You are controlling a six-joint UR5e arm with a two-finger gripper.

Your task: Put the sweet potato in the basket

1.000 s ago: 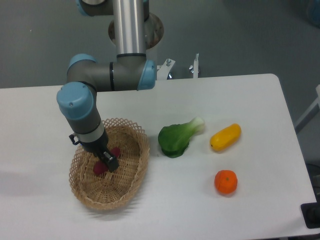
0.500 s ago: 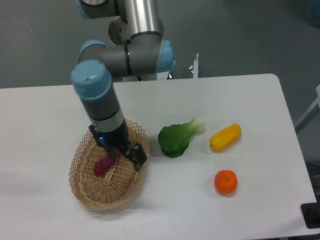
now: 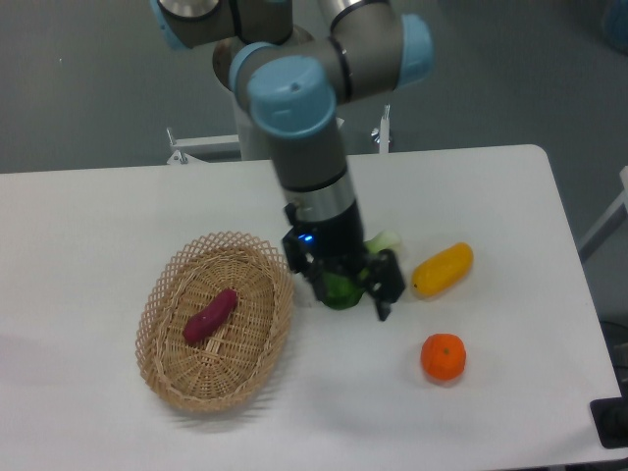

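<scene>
I've swung the gripper [image 3: 355, 291] from the basket [image 3: 169, 378] to frame centre, jaws released and empty. The sweet potato [image 3: 210, 315] now lies inside, so I judge the placing done.

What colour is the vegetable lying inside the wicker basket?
Magenta-purple: the sweet potato in the basket, seen in the fixed camera view.

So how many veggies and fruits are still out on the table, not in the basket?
3: a leafy green partly hidden behind the hand, a yellow vegetable right of it, an orange nearer the front.
</scene>
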